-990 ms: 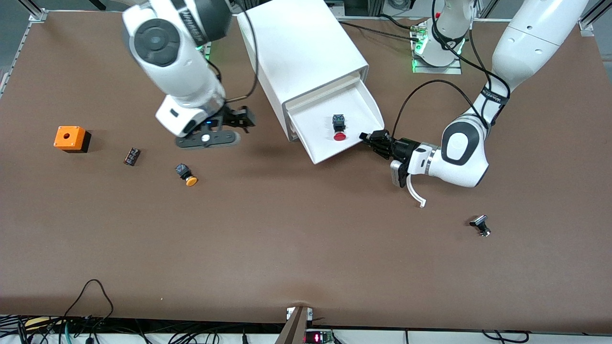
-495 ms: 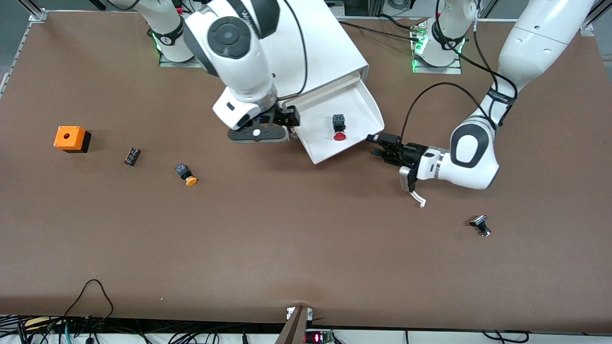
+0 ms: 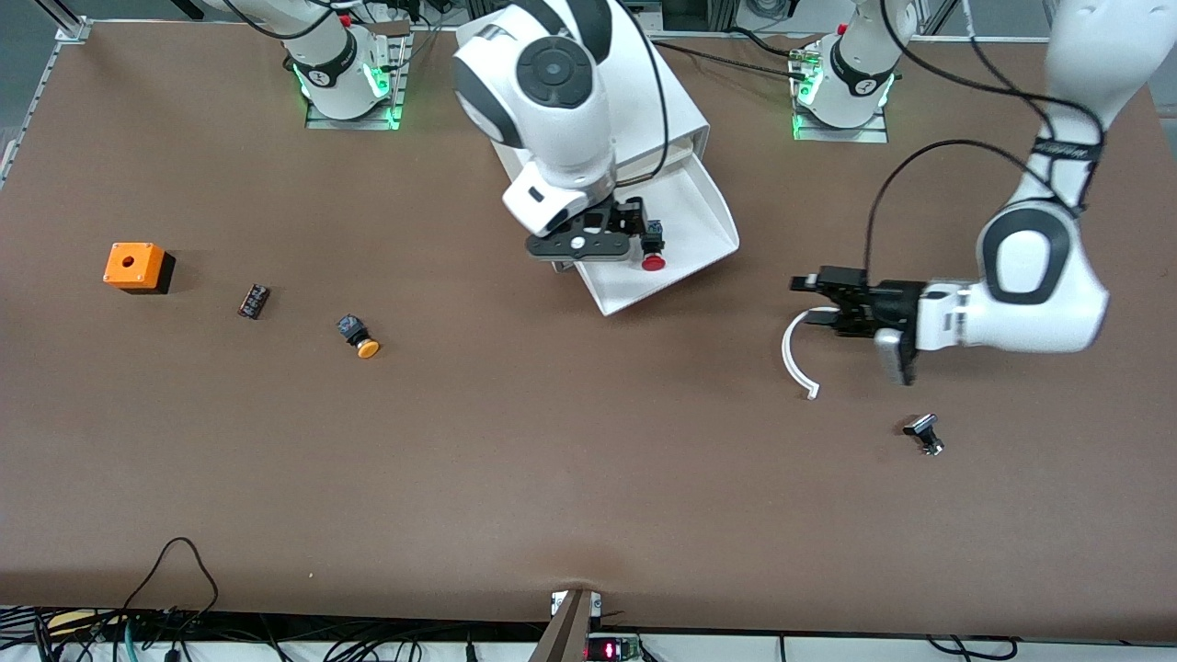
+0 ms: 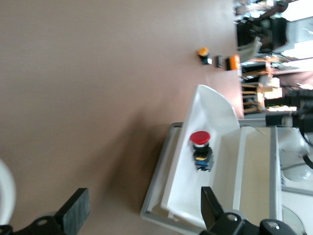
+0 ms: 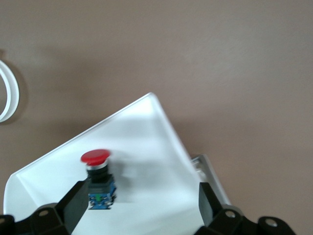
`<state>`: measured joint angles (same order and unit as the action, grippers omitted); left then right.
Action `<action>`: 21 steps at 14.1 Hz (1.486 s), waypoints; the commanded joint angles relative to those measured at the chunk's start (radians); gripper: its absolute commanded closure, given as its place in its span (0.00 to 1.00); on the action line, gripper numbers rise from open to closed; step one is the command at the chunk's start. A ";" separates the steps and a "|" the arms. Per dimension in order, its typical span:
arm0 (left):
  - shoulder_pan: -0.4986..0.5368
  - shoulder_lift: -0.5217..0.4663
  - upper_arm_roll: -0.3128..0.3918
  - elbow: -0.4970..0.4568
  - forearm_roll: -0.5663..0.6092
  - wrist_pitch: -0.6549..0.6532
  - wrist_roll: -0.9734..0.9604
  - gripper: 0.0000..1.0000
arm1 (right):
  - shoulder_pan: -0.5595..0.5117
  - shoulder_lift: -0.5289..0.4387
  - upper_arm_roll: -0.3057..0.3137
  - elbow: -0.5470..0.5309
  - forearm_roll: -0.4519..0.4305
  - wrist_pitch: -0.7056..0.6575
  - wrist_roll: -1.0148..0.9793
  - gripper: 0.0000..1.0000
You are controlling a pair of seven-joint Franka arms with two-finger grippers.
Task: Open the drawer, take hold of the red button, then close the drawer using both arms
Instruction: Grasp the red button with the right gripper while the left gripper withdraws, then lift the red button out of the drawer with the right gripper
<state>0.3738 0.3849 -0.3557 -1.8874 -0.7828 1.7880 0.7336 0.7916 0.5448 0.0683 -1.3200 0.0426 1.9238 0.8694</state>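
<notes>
The white drawer stands pulled out of the cabinet. In it lies the red-capped button, on its side with the cap toward the drawer's front lip. My right gripper hovers open over the drawer, still well above the button's black-and-blue body. In the right wrist view the button sits by one finger of the right gripper. My left gripper is open and empty over bare table toward the left arm's end, apart from the drawer. Its wrist view looks past the left gripper at the drawer and the button.
A white curved strip lies on the table beside the left gripper. A small black-and-silver part lies nearer the camera. Toward the right arm's end are a yellow-capped button, a small black piece and an orange box.
The left gripper opened, let go of the drawer's front lip and drew back toward the left arm's end. The right arm swung in from the open table to above the drawer and button.
</notes>
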 commanded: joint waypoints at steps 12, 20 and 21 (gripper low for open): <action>-0.015 -0.311 0.121 0.149 0.620 -0.200 -0.699 0.00 | 0.173 0.171 -0.016 0.033 -0.073 0.113 0.091 0.07; -0.303 -0.359 0.351 0.240 0.780 -0.311 -0.918 0.00 | 0.163 0.172 -0.018 0.033 -0.090 0.113 0.053 0.99; -0.332 -0.357 0.372 0.258 0.787 -0.323 -0.930 0.00 | 0.163 0.172 -0.018 0.036 -0.090 0.113 0.053 0.99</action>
<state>0.1183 0.0221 -0.0428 -1.6898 -0.0357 1.5153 -0.1562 0.9506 0.7037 0.0547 -1.3111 -0.0309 2.0396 0.9322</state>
